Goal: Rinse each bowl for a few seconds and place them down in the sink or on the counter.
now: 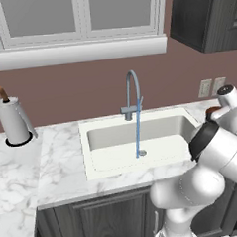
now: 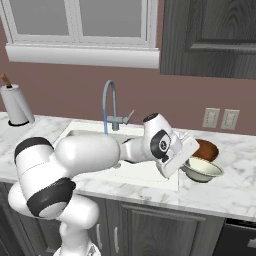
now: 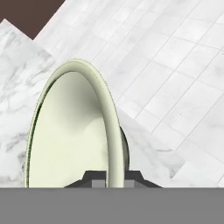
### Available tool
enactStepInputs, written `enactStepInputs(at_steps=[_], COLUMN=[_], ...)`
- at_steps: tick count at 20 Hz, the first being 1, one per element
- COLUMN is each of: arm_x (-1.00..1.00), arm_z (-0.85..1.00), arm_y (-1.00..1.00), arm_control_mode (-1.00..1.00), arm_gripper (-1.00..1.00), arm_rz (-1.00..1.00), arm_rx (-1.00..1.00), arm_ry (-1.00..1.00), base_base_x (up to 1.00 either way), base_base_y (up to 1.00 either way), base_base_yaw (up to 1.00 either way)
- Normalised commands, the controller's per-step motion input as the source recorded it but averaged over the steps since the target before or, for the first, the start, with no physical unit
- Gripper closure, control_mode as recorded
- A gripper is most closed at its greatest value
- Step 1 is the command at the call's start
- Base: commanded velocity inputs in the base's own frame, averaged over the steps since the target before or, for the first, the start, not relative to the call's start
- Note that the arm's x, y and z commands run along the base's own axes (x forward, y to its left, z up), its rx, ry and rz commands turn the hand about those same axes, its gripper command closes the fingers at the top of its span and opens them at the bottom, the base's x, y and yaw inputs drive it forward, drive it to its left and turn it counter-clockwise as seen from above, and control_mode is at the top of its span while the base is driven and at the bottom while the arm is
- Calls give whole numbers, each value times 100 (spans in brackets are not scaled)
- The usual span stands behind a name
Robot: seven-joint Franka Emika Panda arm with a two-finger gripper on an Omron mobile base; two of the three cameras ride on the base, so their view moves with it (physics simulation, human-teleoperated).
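Note:
A pale cream-green bowl [image 2: 203, 169] sits low over the counter [image 2: 231, 189], just right of the sink [image 2: 148, 181]. My gripper [image 2: 186, 163] is shut on its near rim. In the hand view the bowl [image 3: 70, 131] stands edge-on, its rim pinched between my fingertips [image 3: 94, 176] at my gripper [image 3: 113, 178]. I cannot tell whether it still touches the marble. A glossy reddish-brown bowl [image 2: 206, 148] lies upside down right behind it. The grey faucet [image 1: 132, 90] pours a thin stream [image 1: 138, 131] into the sink [image 1: 106, 137].
A paper towel roll [image 1: 13, 122] stands at the counter's far left. Two wall outlets [image 2: 220, 118] are behind the bowls. A dark upper cabinet [image 2: 210, 35] hangs above them. The counter's front edge and the tiled floor [image 3: 183, 78] lie beyond the held bowl.

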Motion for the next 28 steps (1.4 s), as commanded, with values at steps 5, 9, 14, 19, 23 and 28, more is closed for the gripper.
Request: enactStepInputs(at_steps=[5, 9, 14, 19, 23, 28], arm_x=[41, 29, 30, 36, 36, 26], arm_z=[-32, -40, -50, -38, -30, -31], arm_y=[-4, -17, -25, -8, -3, -11], arm_control_mode=[-100, -100, -100, -100, -100, -100], arm_gripper=[100, 100, 100, 100, 100, 100], arm_rz=[0, -1, 0, 0, 0, 0], arm_rx=[-2, 0, 0, 0, -1, -3], arm_ry=[2, 0, 1, 0, 0, -3], base_base_x=[0, 0, 0, 0, 0, 0], base_base_y=[0, 0, 0, 0, 0, 0], base_base_yaw=[0, 0, 0, 0, 0, 0])
